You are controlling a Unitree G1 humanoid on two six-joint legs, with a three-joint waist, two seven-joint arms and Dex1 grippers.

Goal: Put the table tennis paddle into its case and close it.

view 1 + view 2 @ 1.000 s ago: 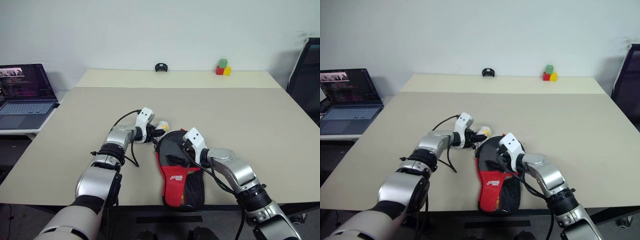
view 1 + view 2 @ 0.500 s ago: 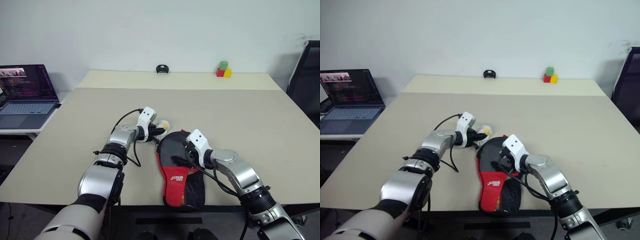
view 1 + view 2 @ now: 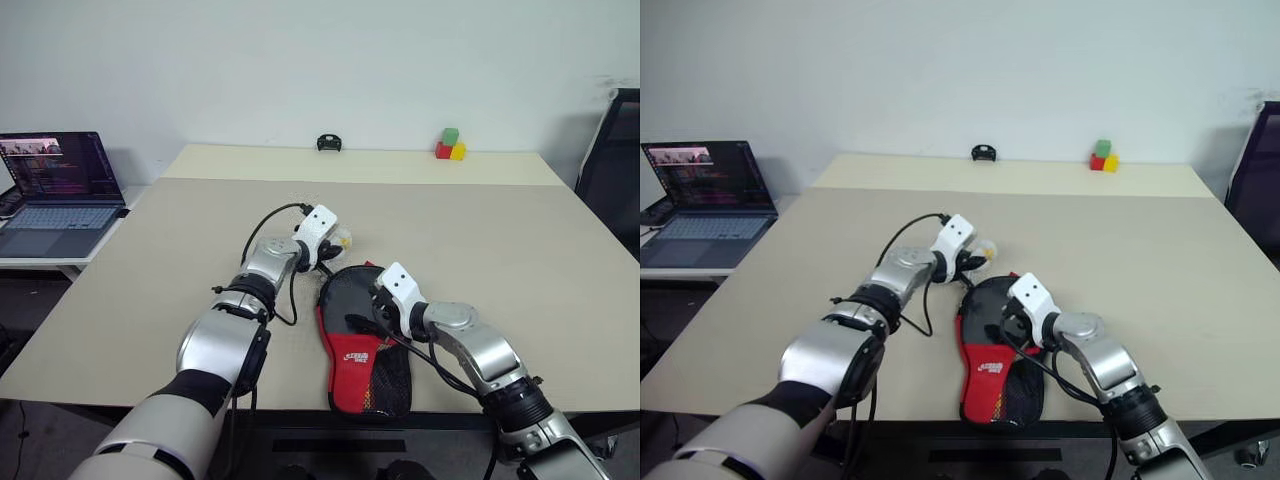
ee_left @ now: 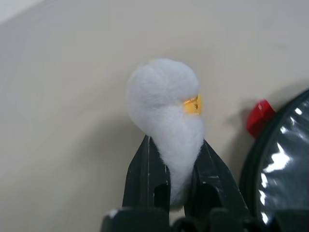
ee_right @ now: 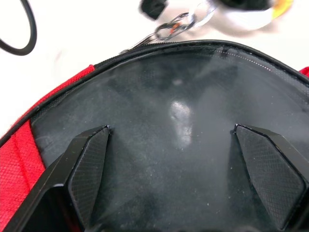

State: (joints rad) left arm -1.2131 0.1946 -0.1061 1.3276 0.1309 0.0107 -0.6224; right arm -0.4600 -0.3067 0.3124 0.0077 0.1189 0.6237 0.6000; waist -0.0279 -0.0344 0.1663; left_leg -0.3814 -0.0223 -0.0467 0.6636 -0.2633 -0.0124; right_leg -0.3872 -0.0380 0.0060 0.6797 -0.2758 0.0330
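While the case (image 3: 362, 340) sits on a big beige table (image 3: 500, 240), laptop (image 3: 55, 195) off left, left gripper (image 4: 175, 159) pinches a white fluffy charm (image 4: 169, 111); right gripper (image 5: 183, 169) is spread wide.

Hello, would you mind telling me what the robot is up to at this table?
The robot is zipping a table tennis paddle into its case, which lies on the table. The left gripper is shut on a white fluffy charm that seems to hang from the zipper. The right gripper, open, straddles the black top of the case, where the zip looks not yet fully closed.
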